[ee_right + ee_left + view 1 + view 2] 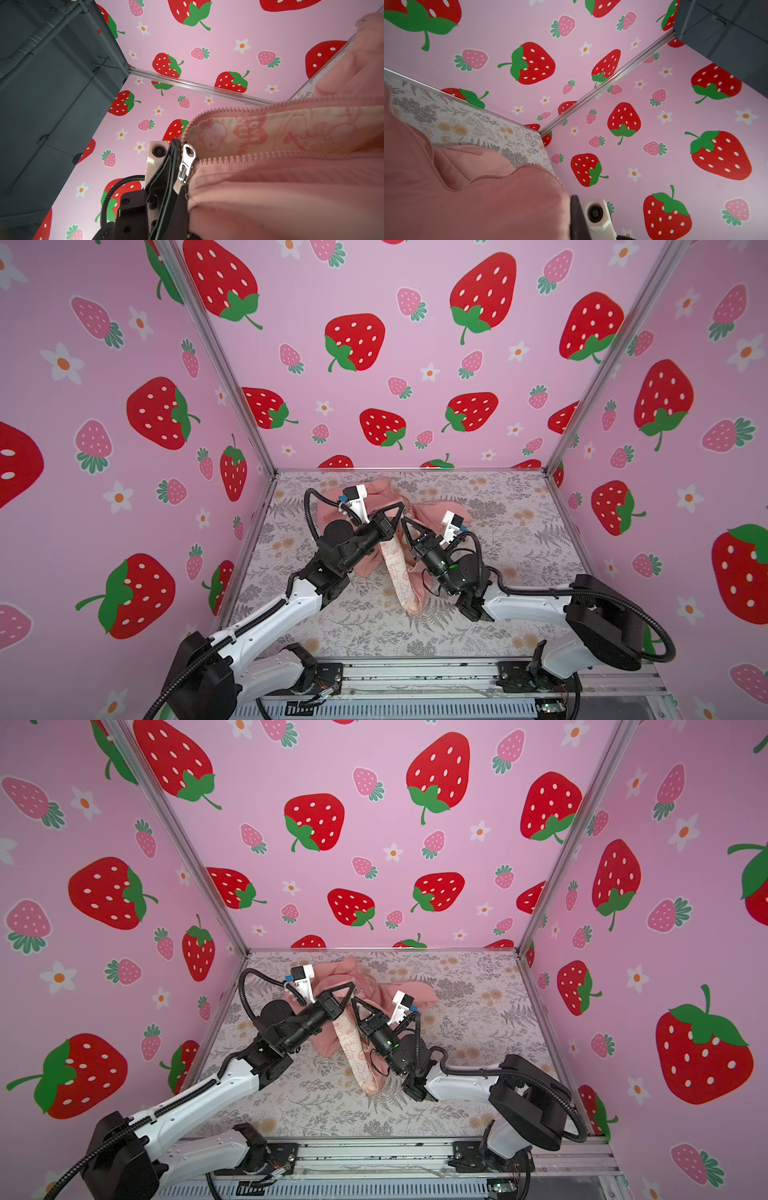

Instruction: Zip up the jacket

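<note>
Jacket [426,512] bunched near back wall [415,364], bare table [365,635] in front

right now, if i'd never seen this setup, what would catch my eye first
Loud strawberry-print walls surround everything. At centre, the left gripper and right gripper meet tip to tip, both shut on the jacket, its cream lining drooping below them. In the right wrist view the silver zip pull sits beside open teeth.

2 overhead views, 2 wrist close-ups
</note>
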`<move>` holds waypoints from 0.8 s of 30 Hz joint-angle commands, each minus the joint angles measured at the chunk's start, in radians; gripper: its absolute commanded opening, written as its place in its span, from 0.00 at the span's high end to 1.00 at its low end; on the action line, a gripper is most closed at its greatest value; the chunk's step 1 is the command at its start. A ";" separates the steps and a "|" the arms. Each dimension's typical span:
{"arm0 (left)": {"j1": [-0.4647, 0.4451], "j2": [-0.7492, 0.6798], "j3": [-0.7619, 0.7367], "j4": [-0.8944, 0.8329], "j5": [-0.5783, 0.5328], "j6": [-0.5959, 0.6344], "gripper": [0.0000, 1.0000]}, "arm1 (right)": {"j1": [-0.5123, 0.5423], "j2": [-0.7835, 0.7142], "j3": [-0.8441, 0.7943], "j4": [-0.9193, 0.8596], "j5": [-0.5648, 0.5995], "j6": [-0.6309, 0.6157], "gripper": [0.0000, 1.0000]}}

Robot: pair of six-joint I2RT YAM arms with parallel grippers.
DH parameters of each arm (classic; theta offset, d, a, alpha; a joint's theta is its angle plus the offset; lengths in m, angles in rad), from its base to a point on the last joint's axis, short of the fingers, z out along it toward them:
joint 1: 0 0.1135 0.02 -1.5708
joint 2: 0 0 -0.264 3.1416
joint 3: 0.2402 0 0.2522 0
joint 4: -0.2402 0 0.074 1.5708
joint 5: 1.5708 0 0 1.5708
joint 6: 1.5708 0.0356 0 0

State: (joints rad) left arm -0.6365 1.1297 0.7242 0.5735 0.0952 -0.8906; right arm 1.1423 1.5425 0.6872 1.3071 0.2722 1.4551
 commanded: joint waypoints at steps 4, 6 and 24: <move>-0.072 0.049 -0.027 -0.029 0.103 0.059 1.00 | 0.134 0.042 0.004 0.136 -0.468 0.080 1.00; -0.072 0.038 -0.025 -0.035 0.113 0.050 1.00 | 0.121 0.021 -0.017 0.135 -0.463 0.075 1.00; -0.072 -0.060 -0.092 -0.003 0.143 -0.035 1.00 | 0.026 -0.062 -0.117 0.130 -0.480 0.086 1.00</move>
State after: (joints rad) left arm -0.6735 1.0355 0.6334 0.5865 0.1390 -0.9119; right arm 1.1191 1.4998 0.5606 1.4097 0.0856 1.5253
